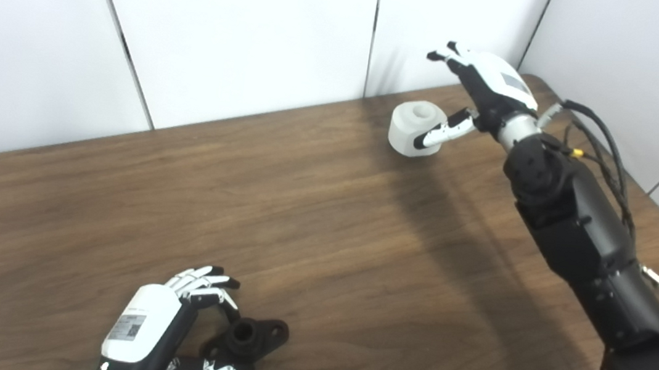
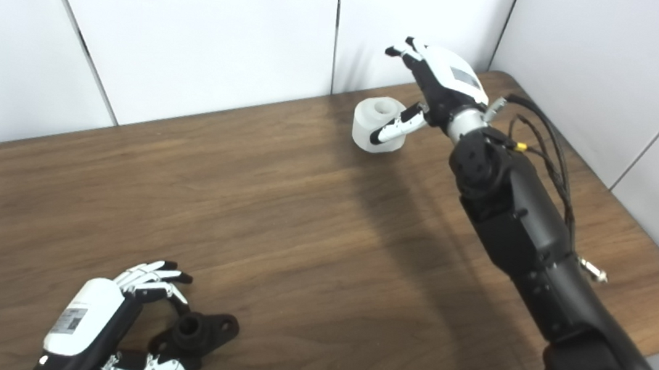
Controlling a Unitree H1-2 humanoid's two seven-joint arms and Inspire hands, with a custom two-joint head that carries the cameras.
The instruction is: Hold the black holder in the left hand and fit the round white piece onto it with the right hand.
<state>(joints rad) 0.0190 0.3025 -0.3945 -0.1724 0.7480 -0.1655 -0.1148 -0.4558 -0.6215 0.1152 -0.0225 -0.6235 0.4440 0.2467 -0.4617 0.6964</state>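
Observation:
The black holder [image 1: 251, 337], with a round hub and a flat flange, lies on the wooden table [image 1: 331, 222] near the front left. My left hand [image 1: 155, 326] is cupped around its left end, fingers curled above it and thumb along its near side, holding it between them. The round white piece [image 1: 408, 127], with a hole in its top, stands at the far right by the wall. My right hand [image 1: 490, 82] hovers open just right of it, thumb in front of the piece's right side, fingers raised above it.
White wall panels [image 1: 247, 33] close off the table's far side and right side. The table's front edge and right corner lie under my right arm [image 1: 579, 226], which carries loose cables [image 1: 607, 142].

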